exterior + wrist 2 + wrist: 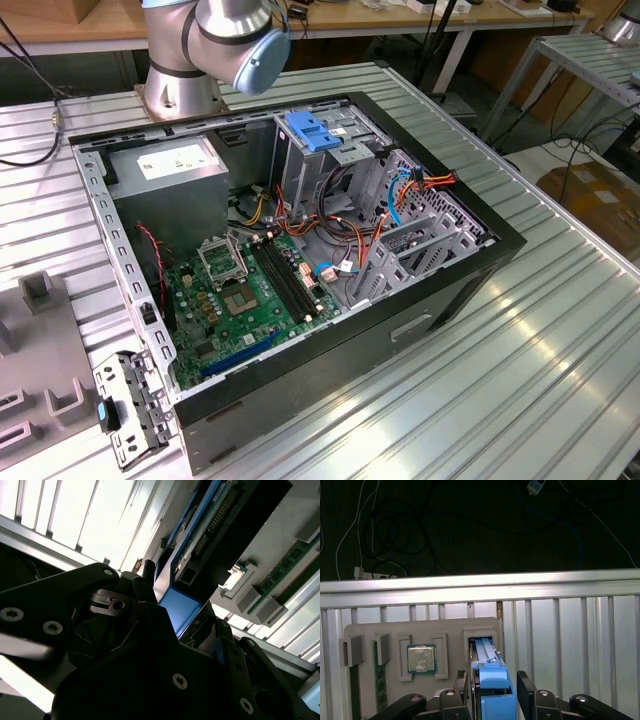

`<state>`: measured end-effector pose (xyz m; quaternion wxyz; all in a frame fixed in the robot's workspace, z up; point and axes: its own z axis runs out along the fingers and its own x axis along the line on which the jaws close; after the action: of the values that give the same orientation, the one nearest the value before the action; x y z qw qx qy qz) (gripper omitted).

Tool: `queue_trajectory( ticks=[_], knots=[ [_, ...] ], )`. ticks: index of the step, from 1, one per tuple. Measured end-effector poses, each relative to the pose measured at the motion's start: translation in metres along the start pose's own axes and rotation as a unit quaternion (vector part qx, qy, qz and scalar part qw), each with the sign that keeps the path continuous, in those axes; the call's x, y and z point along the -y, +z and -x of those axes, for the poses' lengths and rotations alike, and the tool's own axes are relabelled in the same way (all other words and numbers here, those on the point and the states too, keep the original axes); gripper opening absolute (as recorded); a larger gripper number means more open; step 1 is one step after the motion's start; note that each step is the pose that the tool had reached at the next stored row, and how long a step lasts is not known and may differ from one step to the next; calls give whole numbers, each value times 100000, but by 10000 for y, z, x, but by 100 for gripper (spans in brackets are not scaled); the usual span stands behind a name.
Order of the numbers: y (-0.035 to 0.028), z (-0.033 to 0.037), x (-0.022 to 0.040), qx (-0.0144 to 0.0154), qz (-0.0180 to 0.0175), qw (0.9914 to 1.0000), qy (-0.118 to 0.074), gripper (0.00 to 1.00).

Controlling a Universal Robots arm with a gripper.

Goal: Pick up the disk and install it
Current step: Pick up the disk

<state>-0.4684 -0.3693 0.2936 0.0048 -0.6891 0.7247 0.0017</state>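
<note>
The disk (492, 677) stands on edge in a slot of a grey holder plate (420, 630), its blue plastic bracket facing the first wrist camera. My gripper (492, 682) straddles it, with one black finger (462, 690) against each flank, and it looks shut on the disk. In the second wrist view the blue bracket (177, 607) sits between the same fingers (145, 580), with the disk's circuit-board side (210, 535) running away from the camera. The open computer case (500, 240) lies on the table in the exterior view, holding a metal drive cage with a blue handle (318, 135).
The holder plate also carries a processor chip (422, 658) and memory sticks (379, 680). Inside the case are a green motherboard (250, 290), a grey power supply box (170, 170) and loose cables (420, 185). The arm's base (180, 90) stands behind the case. A loose metal bracket (130, 400) lies near the case.
</note>
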Motion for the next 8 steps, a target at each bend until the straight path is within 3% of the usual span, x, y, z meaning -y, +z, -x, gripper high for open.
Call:
queue_trajectory(
  ticks=[8],
  knots=[
    [0,2,0,0,-1,100000,3,51]
  ],
)
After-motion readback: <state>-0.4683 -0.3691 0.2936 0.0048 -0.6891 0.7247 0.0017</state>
